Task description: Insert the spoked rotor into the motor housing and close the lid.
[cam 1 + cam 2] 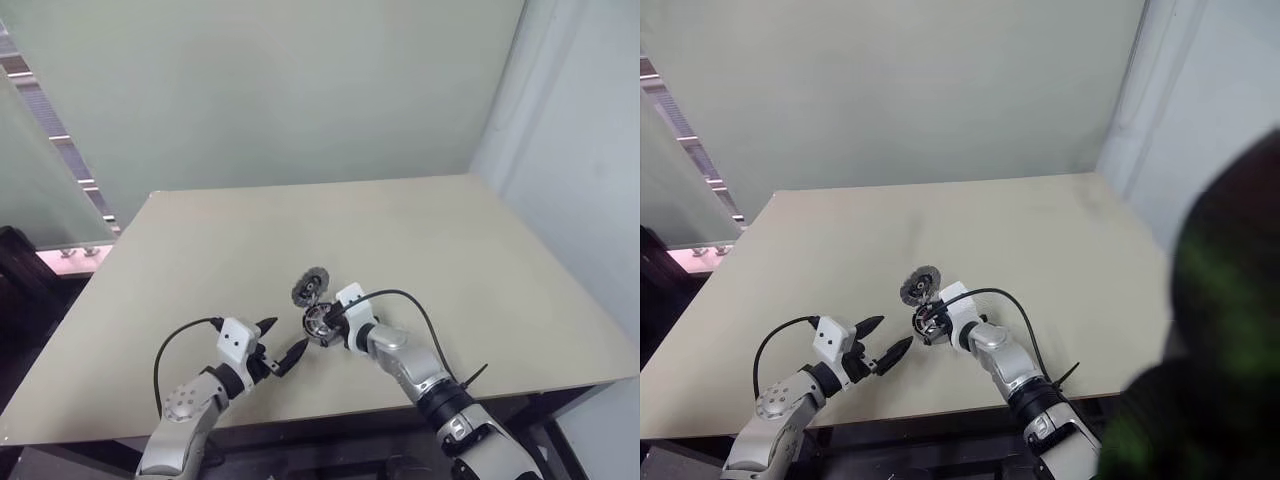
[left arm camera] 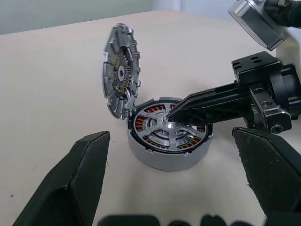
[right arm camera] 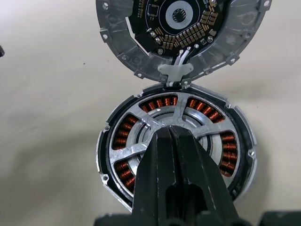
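Observation:
The motor housing [image 3: 226, 147] sits on the table, its copper-red windings showing around the rim. The spoked rotor [image 3: 139, 120] lies flat inside it, silver spokes over the windings. The lid [image 2: 120, 70] stands upright, hinged open at the housing's far edge, its inner face with a circuit board showing. My right gripper [image 3: 169, 130] is shut, its tips meeting on the rotor's central hub. My left gripper [image 1: 283, 340] is open a short way to the left of the housing [image 1: 318, 322], holding nothing.
The beige table [image 1: 420, 230] reaches back to a pale wall. Its front edge [image 1: 330, 415] runs just below my arms. Black cables [image 1: 420, 310] loop off both wrists. A dark blurred shape [image 1: 1230, 330] covers the right side of the right eye view.

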`<action>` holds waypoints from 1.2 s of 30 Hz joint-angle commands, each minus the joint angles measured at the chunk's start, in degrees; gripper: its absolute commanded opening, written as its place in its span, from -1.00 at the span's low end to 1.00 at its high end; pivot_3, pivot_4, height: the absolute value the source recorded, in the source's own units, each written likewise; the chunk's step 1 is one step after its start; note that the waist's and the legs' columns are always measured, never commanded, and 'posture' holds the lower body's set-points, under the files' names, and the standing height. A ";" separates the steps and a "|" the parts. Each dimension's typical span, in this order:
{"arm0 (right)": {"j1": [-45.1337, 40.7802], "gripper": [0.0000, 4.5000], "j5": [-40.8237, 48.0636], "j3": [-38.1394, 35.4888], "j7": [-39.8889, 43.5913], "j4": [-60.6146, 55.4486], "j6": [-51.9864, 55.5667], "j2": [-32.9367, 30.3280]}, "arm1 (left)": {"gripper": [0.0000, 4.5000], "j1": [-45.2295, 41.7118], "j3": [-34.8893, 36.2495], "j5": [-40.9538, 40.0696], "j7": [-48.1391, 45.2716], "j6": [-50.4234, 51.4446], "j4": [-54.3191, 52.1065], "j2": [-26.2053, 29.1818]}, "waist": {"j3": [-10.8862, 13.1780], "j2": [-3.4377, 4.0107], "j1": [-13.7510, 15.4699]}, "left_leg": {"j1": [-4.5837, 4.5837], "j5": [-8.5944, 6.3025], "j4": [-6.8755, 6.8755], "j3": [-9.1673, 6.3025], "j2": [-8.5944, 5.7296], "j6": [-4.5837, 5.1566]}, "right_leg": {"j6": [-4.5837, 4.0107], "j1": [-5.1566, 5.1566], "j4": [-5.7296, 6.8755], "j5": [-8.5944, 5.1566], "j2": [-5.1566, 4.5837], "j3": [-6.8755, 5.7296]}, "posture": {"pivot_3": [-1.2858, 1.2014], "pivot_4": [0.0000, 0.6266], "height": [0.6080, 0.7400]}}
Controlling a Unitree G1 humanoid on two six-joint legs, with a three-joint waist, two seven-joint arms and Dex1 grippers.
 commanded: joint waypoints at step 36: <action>-17.96 0.98 -26.07 25.86 32.35 -9.18 5.04 -16.11 | 1.00 0.19 0.41 0.37 -0.99 -1.97 0.63 1.25 | -0.01 -0.02 0.16 | -0.02 0.00 0.03 -0.05 -0.02 -0.01 | 0.01 -0.03 0.04 0.01 -0.04 -0.09 | 0.03 -1.00 1.00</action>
